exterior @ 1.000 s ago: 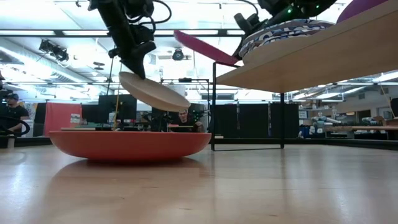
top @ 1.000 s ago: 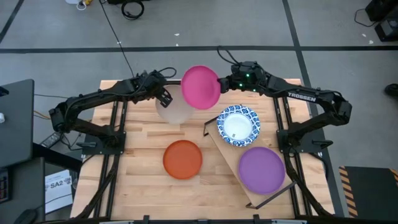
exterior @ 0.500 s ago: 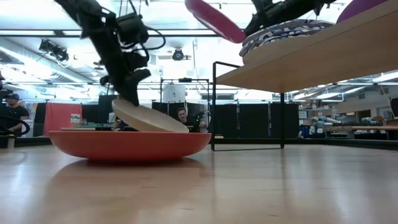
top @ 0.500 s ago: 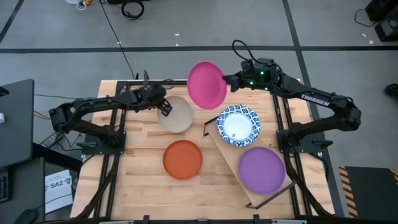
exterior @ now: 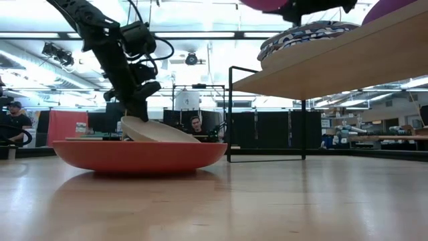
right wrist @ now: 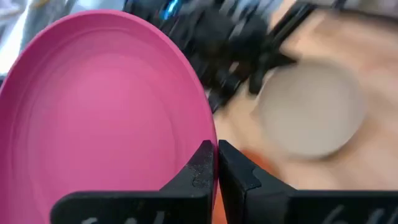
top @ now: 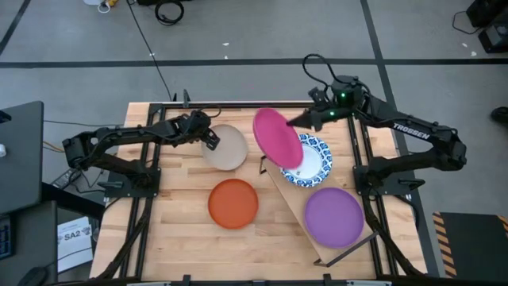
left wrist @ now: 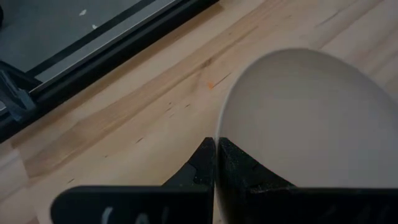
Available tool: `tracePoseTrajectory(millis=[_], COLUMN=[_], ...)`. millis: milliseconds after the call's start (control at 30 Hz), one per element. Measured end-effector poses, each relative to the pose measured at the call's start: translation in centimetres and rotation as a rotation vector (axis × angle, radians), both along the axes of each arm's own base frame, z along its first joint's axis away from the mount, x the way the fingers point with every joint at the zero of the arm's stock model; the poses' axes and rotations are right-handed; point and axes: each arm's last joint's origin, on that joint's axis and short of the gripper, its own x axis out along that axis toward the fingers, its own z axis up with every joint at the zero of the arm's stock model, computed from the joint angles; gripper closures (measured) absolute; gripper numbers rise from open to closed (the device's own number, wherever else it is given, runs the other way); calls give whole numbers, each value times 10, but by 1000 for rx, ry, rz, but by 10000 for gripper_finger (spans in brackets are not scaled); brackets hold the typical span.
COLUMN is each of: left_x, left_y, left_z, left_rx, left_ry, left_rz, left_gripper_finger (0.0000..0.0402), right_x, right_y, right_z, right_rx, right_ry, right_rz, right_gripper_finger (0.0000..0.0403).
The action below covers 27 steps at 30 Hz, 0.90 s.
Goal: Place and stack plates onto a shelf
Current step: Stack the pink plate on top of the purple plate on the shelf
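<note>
My left gripper [top: 210, 137] is shut on a beige plate [top: 225, 148] low over the table's far middle. In the low view the plate [exterior: 160, 130] tilts, and its lower edge is hidden behind the orange-red plate [exterior: 140, 155] lying on the table. My right gripper [top: 300, 121] is shut on the pink plate [top: 278, 139], held tilted above the blue-and-white plates [top: 314, 159]. These lie on the far end of the light-wood shelf [top: 290, 193]. The purple plate [top: 334, 216] lies on its near end. My left gripper pinches the beige plate's rim [left wrist: 219, 127] on the plate's left side between its two fingers, slanting down from the left. The plate tilts, high at the fingers. Whether its low edge touches the table is hidden. My right gripper pinches the pink plate's rim [right wrist: 208, 134] at its far-right edge between two fingers, coming from the table's right. The plate is lifted clear and tilted, and it hangs over the blue-and-white plates.
The shelf stands on thin black legs [exterior: 230, 114] and runs diagonally across the table's right half. The orange-red plate [top: 233, 203] lies left of it, near the table's middle. Bare wood shows along the table's left side [top: 171, 230]. People and screens show in the room beyond.
My left gripper has sunk toward the table and moved a little toward the near edge, and the beige plate has dropped lower with it. My right gripper has risen and swung toward the right and near side. This carried the pink plate from the far edge over the blue-and-white plates.
</note>
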Motion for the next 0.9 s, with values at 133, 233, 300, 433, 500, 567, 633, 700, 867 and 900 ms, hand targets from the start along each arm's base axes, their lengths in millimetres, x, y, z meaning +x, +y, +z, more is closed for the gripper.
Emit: tracePoseTrajectory(millis=[133, 233, 300, 433, 500, 567, 633, 700, 867, 900], left_x=[0, 0, 0, 0, 0, 0, 0, 0, 0, 0], left_y=[0, 0, 0, 0, 0, 0, 0, 0, 0, 0], left_z=[0, 0, 0, 0, 0, 0, 0, 0, 0, 0], left_rx=[0, 0, 0, 0, 0, 0, 0, 0, -1, -1], left_ry=[0, 1, 1, 1, 1, 1, 1, 1, 2, 2], left_rz=[0, -1, -1, -1, -1, -1, -1, -1, -1, -1], left_gripper_finger=[388, 388, 388, 388, 388, 388, 388, 388, 388, 388], right_x=[-4, -9, -12, -18, -22, -26, -32, -38, -55, -60], right_y=[14, 26, 34, 50, 57, 64, 72, 79, 95, 98], right_z=[-4, -8, -9, -10, -9, -7, -6, -5, -6, -7], right_rx=[71, 101, 117, 135, 149, 148, 158, 185, 240, 251], right_ry=[69, 133, 168, 220, 235, 240, 252, 278, 368, 391], right_rz=[81, 121, 149, 184, 204, 230, 257, 268, 263, 263], right_gripper_finger=[387, 387, 387, 387, 387, 387, 387, 387, 387, 387])
